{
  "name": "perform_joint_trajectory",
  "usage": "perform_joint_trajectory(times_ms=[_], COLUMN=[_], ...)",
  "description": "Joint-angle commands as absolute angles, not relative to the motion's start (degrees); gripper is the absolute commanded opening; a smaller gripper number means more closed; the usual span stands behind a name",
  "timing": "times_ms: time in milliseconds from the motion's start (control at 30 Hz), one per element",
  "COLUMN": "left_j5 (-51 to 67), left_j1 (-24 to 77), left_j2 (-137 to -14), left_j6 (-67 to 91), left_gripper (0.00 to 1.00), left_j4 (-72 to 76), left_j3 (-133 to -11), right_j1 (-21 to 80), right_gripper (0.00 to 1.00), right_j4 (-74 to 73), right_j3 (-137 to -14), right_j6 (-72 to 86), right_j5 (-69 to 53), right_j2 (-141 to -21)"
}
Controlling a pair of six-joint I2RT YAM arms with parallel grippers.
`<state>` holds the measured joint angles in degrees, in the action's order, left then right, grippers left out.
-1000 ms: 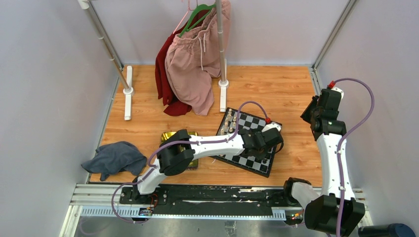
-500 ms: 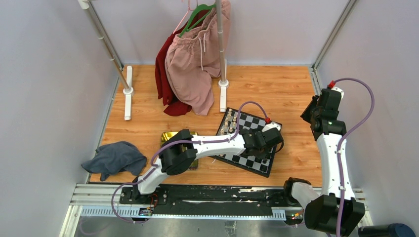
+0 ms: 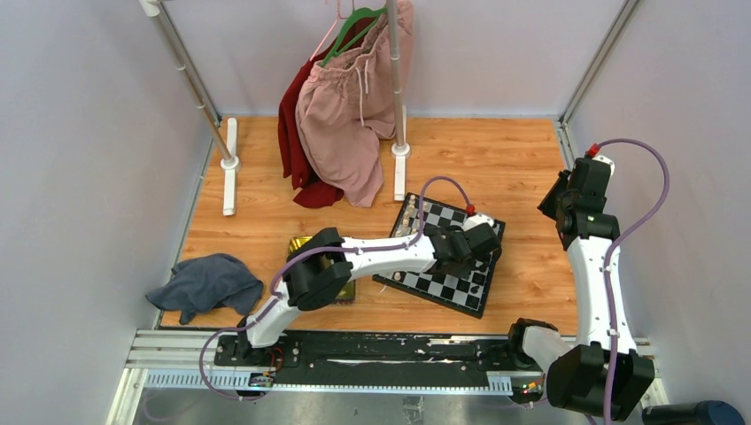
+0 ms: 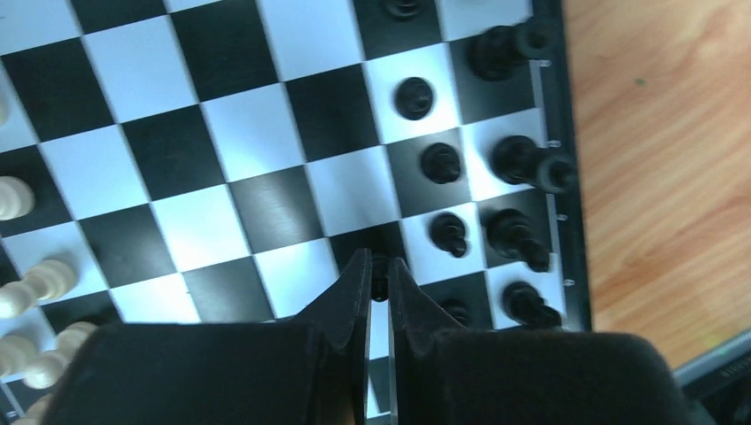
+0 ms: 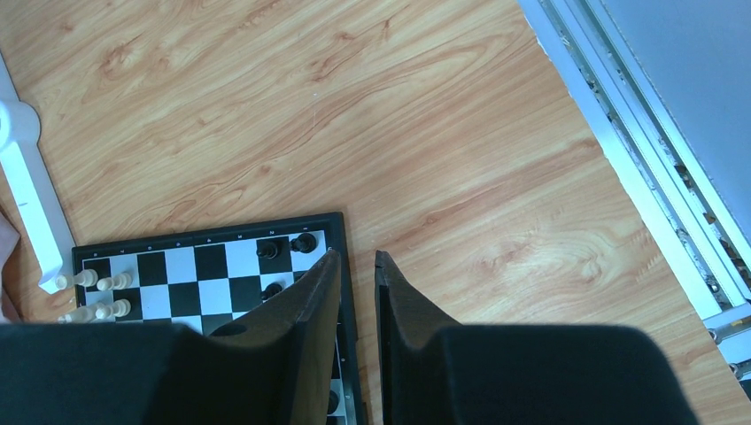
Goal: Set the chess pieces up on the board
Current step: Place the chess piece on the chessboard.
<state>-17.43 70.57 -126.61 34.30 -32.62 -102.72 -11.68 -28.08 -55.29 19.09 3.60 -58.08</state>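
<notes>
Left arm [image 3: 381,255] stretches low across the board [image 4: 266,133]; left gripper [image 4: 379,273] is near its black-side edge, jaws pinching a black chess piece [image 4: 380,285]. Right gripper [image 5: 359,266] hangs raised near the counter's [image 5: 460,159] right edge, jaws slightly parted, empty.

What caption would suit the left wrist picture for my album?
Left tool pinching a black chess piece over the chessboard, other black pieces lined along its edge.

Both arms [image 3: 381,255] have white shells, black joints, purple cables [image 3: 630,142] with red ends, black hands [image 5: 358,258].
</notes>
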Motion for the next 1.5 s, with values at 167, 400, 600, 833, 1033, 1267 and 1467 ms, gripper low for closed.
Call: perform_joint_trajectory(times_ms=[167, 400, 600, 833, 1033, 1267, 1467], left_j5=[-20.2, -19.9, -17.9, -16.8, -15.8, -15.5, -15.3], left_j1=[68.7, 68.7, 68.9, 71.0, 73.9, 75.6, 76.2], left_j2=[-120.8, -118.7, -116.2, -114.8, -116.2, -117.3, -118.2], left_j6=[35.5, 36.4, 38.2, 38.4, 38.4, 38.7, 39.0], left_gripper=[0.0, 0.0, 0.0, 0.0, 0.0, 0.0, 0.0], left_j4=[-31.5, -31.9, -31.9, -32.1, -32.8, -33.1, -33.2], left_j3=[-96.9, -94.1, -91.1, -89.9, -91.7, -92.8, -93.7], right_j1=[-12.4, -12.2, -12.3, -12.3, -12.3, -12.3, -12.3], right_gripper=[0.25, 0.25, 0.25, 0.25, 0.25, 0.25, 0.25], right_j4=[-26.9, -26.9, -26.8, -26.8, -27.0, -27.3, -27.3], right_j3=[-54.8, -54.7, -54.6, -54.5, -54.4, -54.4, -54.4], right_j6=[19.1, 18.9, 18.9, 19.1, 19.1, 19.1, 19.2], right_j5=[2.7, 2.7, 2.6, 2.5, 2.5, 2.3, 2.1], right_j2=[-58.6, -58.7, -58.8, -58.5, -58.0, -57.7, -57.5])
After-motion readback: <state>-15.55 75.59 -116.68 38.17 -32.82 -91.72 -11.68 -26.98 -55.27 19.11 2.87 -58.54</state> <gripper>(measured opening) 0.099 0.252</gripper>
